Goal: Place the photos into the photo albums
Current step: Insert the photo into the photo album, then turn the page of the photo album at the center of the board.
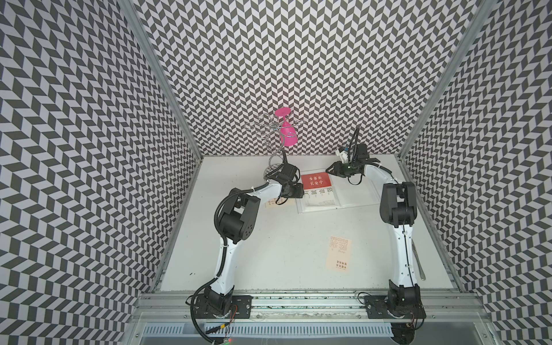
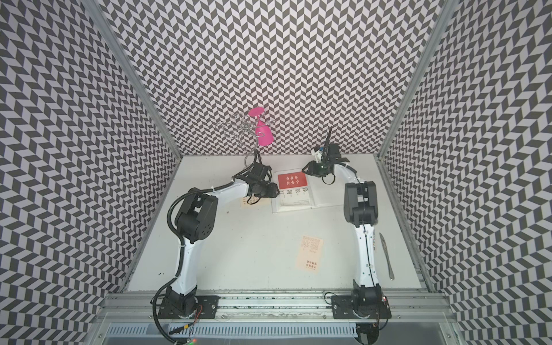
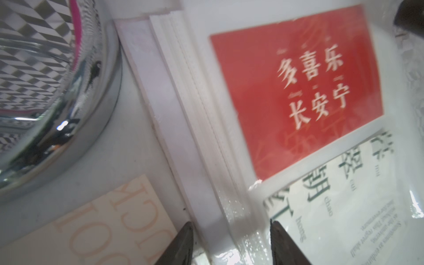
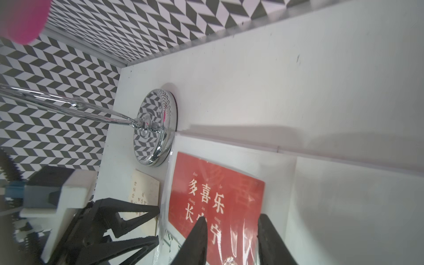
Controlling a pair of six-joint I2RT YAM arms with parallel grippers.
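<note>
The red card (image 1: 316, 181) looks sleeved in the album (image 1: 355, 194), left gripper (image 3: 230, 223) and right gripper (image 4: 232, 217) both spread-fingered over it, so next likely means fetching the near peach card (image 1: 339, 254).

Pink goblet (image 1: 288, 136) on chrome rack (image 4: 156, 130)

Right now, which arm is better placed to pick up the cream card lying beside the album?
Left, I think. The left arm holds its jaws open directly by the cream card, at the album's left edge. The right arm is across the album, over the red card.
</note>
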